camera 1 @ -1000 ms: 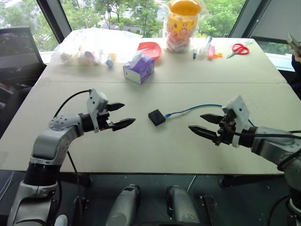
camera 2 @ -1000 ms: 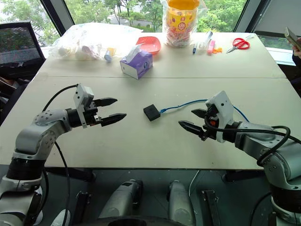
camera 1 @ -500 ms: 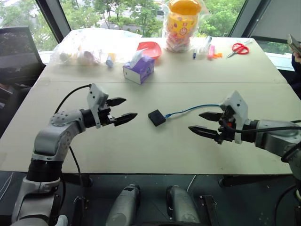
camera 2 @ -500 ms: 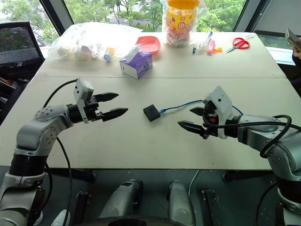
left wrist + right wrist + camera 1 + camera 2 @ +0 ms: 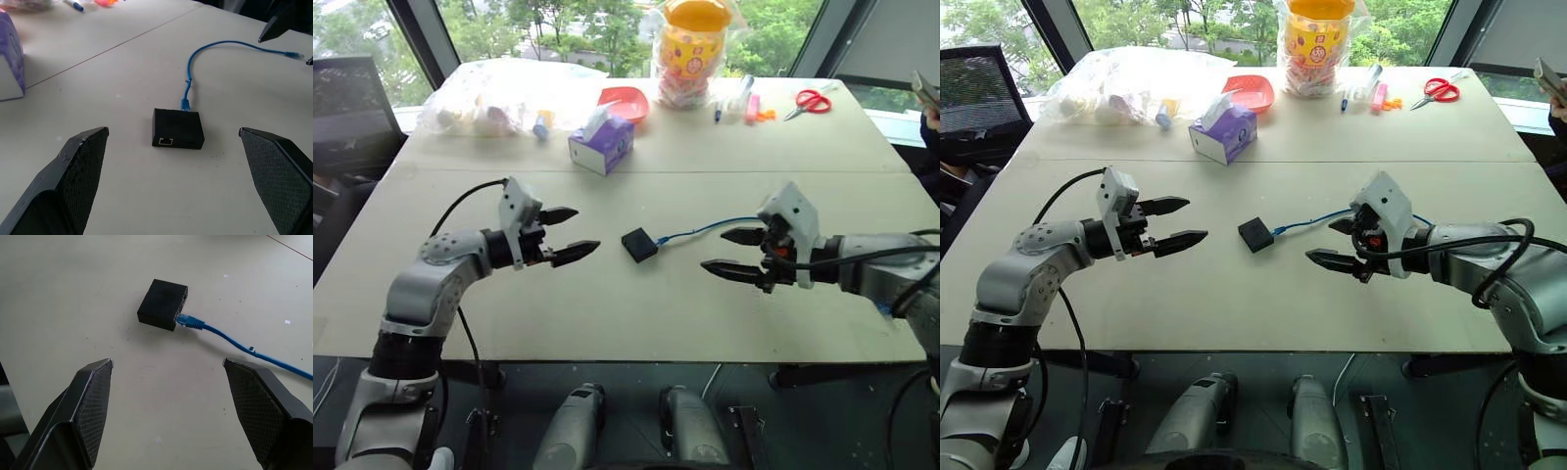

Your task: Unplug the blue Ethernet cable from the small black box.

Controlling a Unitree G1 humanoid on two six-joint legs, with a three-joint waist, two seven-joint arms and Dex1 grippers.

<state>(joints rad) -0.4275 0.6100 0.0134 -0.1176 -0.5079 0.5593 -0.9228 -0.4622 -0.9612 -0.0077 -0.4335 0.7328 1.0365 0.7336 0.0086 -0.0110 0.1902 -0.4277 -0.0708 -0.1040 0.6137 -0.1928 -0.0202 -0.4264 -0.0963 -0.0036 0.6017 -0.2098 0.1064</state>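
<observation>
The right pincer [image 5: 736,252] has crept nearer the one small black box [image 5: 639,244]; one blue Ethernet cable [image 5: 710,228] stays plugged; both pincers, left pincer [image 5: 566,235] too, spread.

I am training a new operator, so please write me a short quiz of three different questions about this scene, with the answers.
1. True or false: the blue Ethernet cable is plugged into the small black box.
2. Multiple choice: how do the left tool and the right tool stand? A) both open, nothing held; B) left shut on the box; C) right shut on the cable.
3. Fill in: the box lies on the table ______ the two tools.

Key:
1. True; the plug sits in the box's side.
2. A.
3. between.
</observation>
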